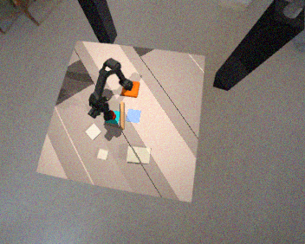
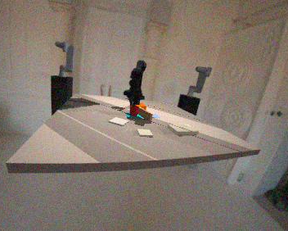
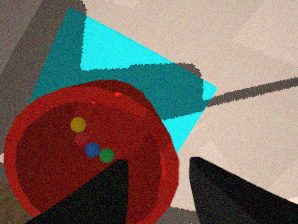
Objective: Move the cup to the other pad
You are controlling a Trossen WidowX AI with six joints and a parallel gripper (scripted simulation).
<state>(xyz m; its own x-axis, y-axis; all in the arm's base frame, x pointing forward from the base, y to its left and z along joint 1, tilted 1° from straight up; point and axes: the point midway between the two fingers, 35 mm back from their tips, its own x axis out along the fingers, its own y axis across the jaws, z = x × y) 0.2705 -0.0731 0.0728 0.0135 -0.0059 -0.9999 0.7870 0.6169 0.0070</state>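
A red cup (image 1: pixel 113 115) (image 2: pixel 134 110) (image 3: pixel 100 90) stands upright on the cyan pad (image 1: pixel 111 122) (image 3: pixel 115 45), covering its near left part in the wrist view. Several marbles (image 3: pixel 92 150), among them yellow, blue and green ones, lie inside the cup. My gripper (image 3: pixel 158 168) is open around the cup's right wall, with one finger over the inside and the other outside. A gap shows between the wall and each fingertip. The blue pad (image 1: pixel 133 115) (image 2: pixel 155 116) is bare. The cup's base is hidden in the wrist view.
A wooden bar (image 1: pixel 122 115) (image 2: pixel 144 113) stands between the cyan and blue pads. An orange block (image 1: pixel 131 89) (image 2: pixel 141 106) lies behind. Pale tiles (image 1: pixel 93 131) (image 1: pixel 102 154) and a larger pale slab (image 1: pixel 139 155) (image 2: pixel 183 129) lie toward the front.
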